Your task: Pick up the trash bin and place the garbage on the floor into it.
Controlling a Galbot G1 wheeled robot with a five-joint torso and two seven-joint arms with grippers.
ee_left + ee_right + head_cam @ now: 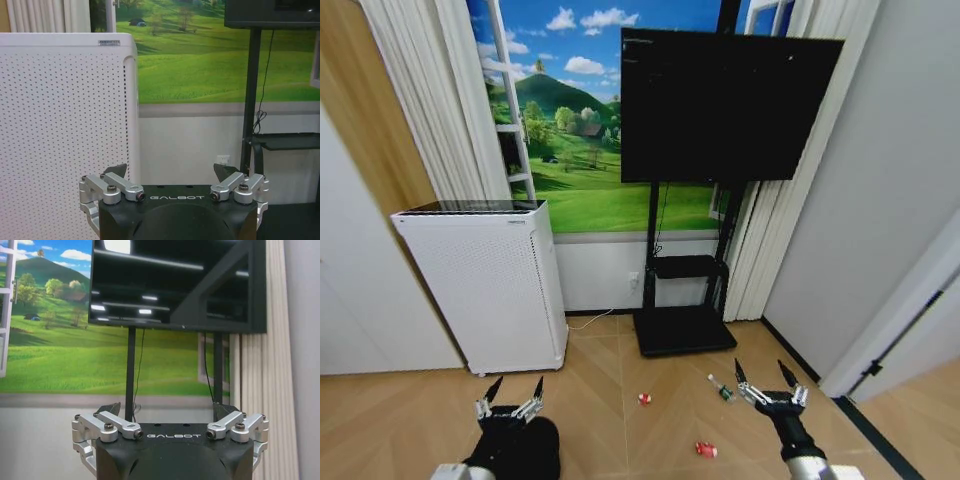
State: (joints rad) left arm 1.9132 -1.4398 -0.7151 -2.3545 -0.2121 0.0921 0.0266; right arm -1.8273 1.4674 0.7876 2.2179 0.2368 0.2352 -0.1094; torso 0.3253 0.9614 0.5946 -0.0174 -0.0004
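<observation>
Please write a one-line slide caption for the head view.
Both pincers, left and right, open above the floor; bin under left, litter ahead.

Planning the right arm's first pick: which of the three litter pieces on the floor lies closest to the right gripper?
The small bottle, just left of the open right gripper; both red pieces lie farther away.

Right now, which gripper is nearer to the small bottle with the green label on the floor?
The right gripper. It hangs open beside the bottle, just to its right in the head view. The left gripper, also open, is across the floor above the trash bin.
</observation>
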